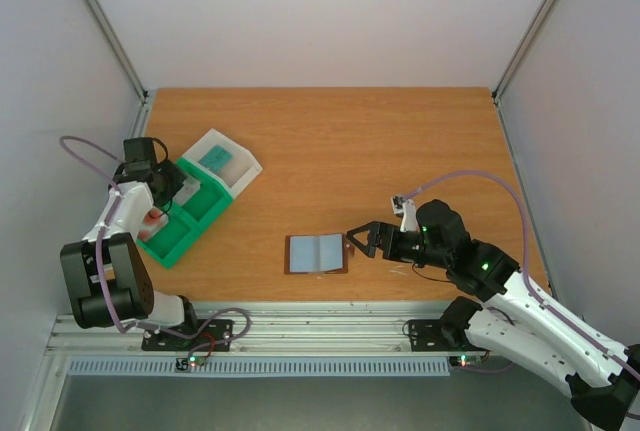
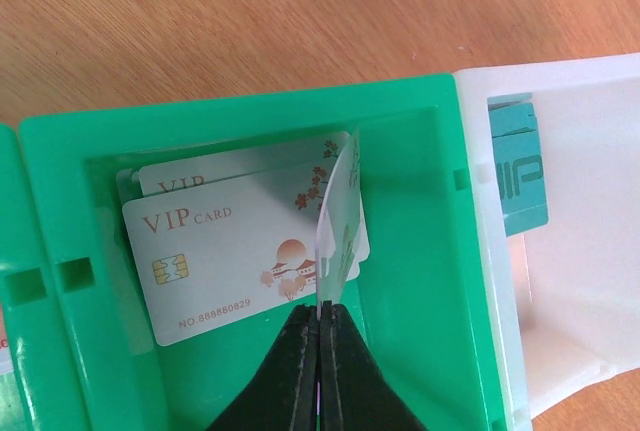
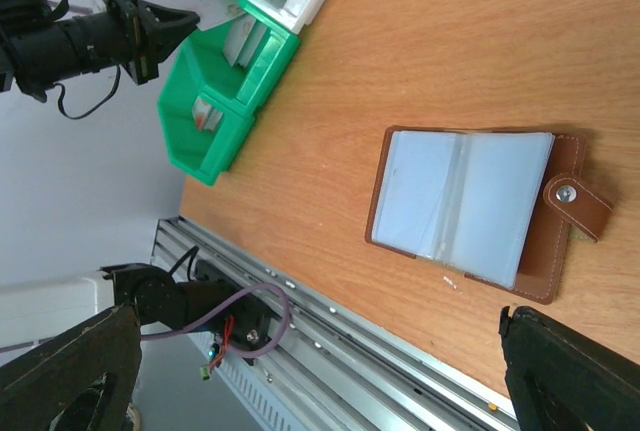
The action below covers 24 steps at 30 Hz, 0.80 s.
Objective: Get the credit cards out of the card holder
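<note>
Low in the left wrist view, the left claw (image 2: 320,323) is pinched tight on a pale thin plastic card (image 2: 338,213), which stands on edge over white VIP cards (image 2: 230,251) in a green plastic compartment tray (image 2: 420,111). The brown bifold card holder (image 1: 317,254) lies open at lower centre of the top view on the wooden tabletop (image 1: 330,151), with the right claw (image 1: 355,242) spread wide just right of it.
</note>
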Tool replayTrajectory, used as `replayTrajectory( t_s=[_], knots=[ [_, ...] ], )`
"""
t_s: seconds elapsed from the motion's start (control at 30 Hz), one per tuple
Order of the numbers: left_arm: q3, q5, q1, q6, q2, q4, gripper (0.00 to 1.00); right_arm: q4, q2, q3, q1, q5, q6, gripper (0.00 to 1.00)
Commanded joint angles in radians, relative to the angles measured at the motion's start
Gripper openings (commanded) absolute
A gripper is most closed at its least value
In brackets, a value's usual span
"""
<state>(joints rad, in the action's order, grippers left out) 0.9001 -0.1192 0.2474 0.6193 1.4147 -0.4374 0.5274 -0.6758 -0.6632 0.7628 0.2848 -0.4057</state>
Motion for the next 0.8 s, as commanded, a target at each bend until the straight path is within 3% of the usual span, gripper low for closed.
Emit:
replayTrajectory(
  t_s=[0.0,0.77],
  knots=[
    [0.031,0.049,0.006,-0.007,0.020,0.016,0.01,0.023,0.008,-0.032,0.002,-0.021,0.023,0.99],
    [0.067,0.100,0.006,-0.020,0.027,-0.046,0.11,0.062,0.005,-0.042,0.002,-0.038,0.045,0.98]
  ],
)
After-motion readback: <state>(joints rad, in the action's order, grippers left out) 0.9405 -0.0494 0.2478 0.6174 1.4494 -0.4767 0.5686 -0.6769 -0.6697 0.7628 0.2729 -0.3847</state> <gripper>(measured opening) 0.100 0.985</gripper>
